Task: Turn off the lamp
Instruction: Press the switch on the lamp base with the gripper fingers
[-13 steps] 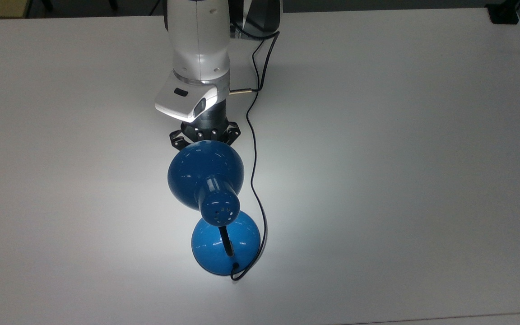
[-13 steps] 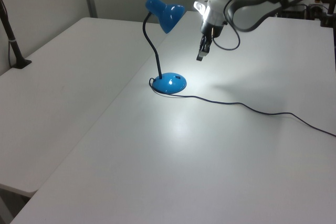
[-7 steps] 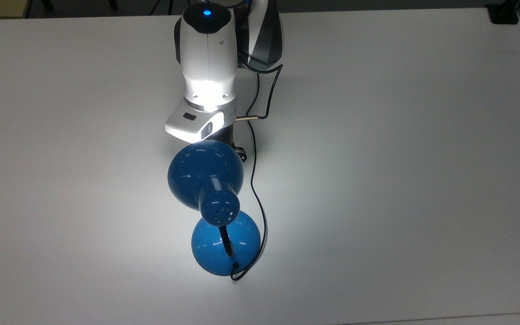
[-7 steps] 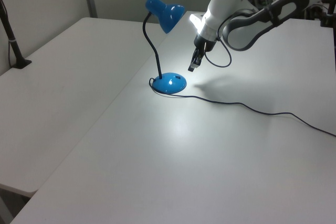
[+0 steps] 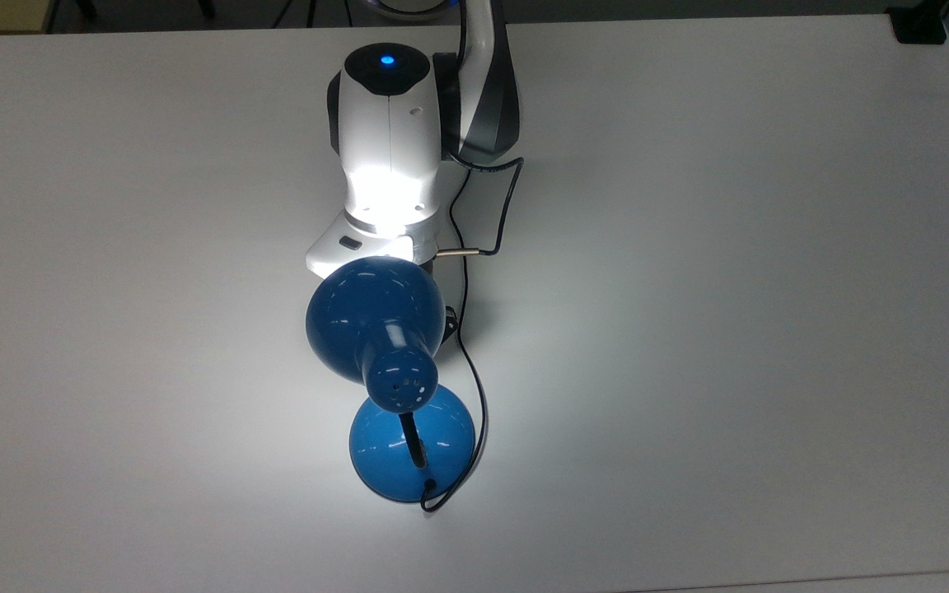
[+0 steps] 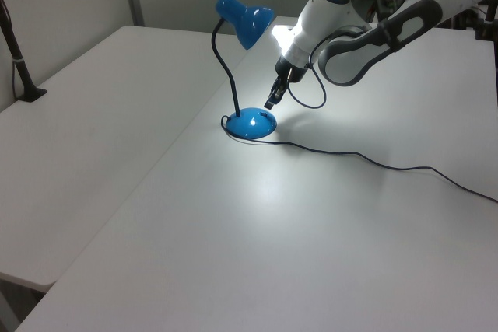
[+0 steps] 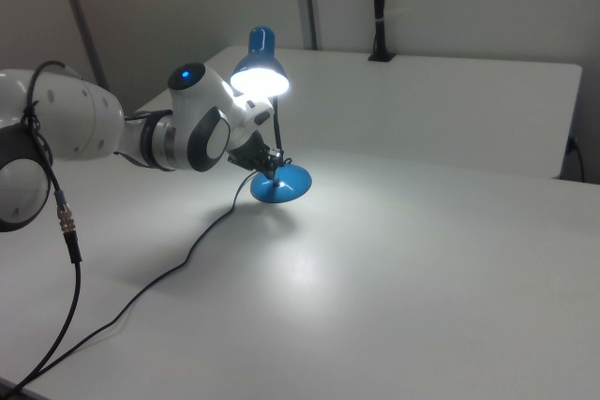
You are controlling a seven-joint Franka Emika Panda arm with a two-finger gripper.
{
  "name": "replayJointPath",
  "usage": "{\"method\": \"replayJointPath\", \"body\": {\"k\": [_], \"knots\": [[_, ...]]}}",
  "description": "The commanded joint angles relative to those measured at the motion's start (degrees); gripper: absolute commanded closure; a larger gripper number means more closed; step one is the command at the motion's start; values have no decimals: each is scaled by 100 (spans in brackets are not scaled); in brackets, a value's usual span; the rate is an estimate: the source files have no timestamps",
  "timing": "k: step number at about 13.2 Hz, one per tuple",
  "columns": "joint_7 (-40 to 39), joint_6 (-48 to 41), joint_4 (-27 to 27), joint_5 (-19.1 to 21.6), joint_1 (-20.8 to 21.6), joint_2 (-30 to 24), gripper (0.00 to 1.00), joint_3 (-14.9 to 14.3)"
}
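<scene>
I count one lamp (image 5: pixel 392 387) on the white table (image 5: pixel 730 288), one black cord (image 6: pixel 366 157) trailing from its base, and one arm (image 6: pixel 373 29) reaching in. The lamp stands well in from every table edge, nearer the bottom edge in the top view, and its bulb is lit, throwing a bright pool on the tabletop. The gripper (image 6: pixel 270 101) hangs just above the round blue base (image 6: pixel 252 123), on the left view's right of the gooseneck; whether it touches the base I cannot tell. Its fingers are closed. I read no brand, label or writing anywhere; one blue indicator light (image 5: pixel 388 60) glows on the arm.
</scene>
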Motion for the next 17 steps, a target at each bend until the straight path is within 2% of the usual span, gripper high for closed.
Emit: {"method": "replayJointPath", "body": {"k": [1,17], "knots": [[260,89,220,-110,69,206,100,-49],[269,81,114,-215,113,250,100,-146]]}}
